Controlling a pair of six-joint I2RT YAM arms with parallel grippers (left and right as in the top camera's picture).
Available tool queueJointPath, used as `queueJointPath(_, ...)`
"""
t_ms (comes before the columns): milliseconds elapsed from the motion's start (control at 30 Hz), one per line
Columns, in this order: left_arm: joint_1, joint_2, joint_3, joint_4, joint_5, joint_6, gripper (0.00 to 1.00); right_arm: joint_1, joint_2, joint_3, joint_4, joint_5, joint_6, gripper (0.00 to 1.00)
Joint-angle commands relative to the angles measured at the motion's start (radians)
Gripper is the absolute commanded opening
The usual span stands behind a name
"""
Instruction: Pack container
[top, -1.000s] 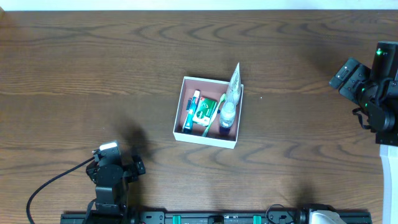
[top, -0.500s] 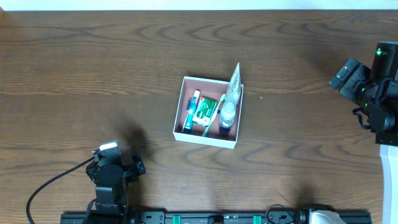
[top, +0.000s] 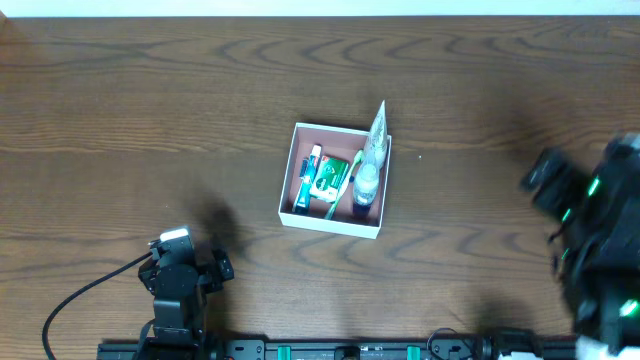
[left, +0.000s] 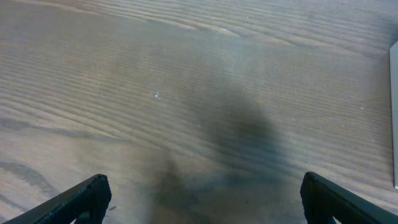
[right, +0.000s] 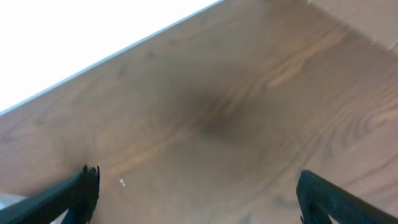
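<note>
The container (top: 293, 168), a shallow square box with white walls and a pinkish-brown inside, sits at the table's middle. It holds a toothpaste tube (top: 311, 178), a green packet (top: 333, 176), a clear bottle (top: 367, 183) and a clear pouch (top: 377, 128) leaning on its far right corner. My left gripper (top: 198, 262) rests near the front left, open and empty; its fingers frame bare wood in the left wrist view (left: 202, 196). My right gripper (top: 545, 180) is at the right edge, blurred, open and empty over bare wood in the right wrist view (right: 199, 193).
A black cable (top: 75, 300) runs from the left arm toward the front edge. A mounting rail (top: 340, 350) lies along the table's front. The table's far edge meets a white surface in the right wrist view (right: 93, 37). The container's edge shows in the left wrist view (left: 394, 112).
My right arm has moved toward the front edge of the table and is blurred by motion. The left arm and the container's contents have not moved.
</note>
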Motion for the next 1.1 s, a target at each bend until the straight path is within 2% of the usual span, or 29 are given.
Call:
queueJointPath(0,0.005,-0.009,-0.013,0.003,-0.003,-0.013,0.98,-0.006,-0.159,-0.239,0.046,-0.078,-0.042,0.99)
queueJointPath(167,0.005,-0.009,-0.013,0.003,-0.003,-0.013,0.98,-0.006,-0.401,-0.521,0.127,-0.163,-0.097,0.99)
queueJointPath(367,0.005,-0.009,-0.013,0.002,-0.003,-0.013,0.98,-0.006,-0.549,-0.701,0.167,-0.219,-0.123,0.99)
queueJointPath(700,0.005,-0.009,-0.013,0.002,-0.002,-0.013,0.98,-0.006,-0.57,-0.809,0.228,-0.239,-0.123,0.99)
queueJointPath(1067,0.005,-0.009,-0.013,0.002,-0.003,-0.013,0.98,-0.006,-0.567,-0.812,0.229,-0.239,-0.123,0.99)
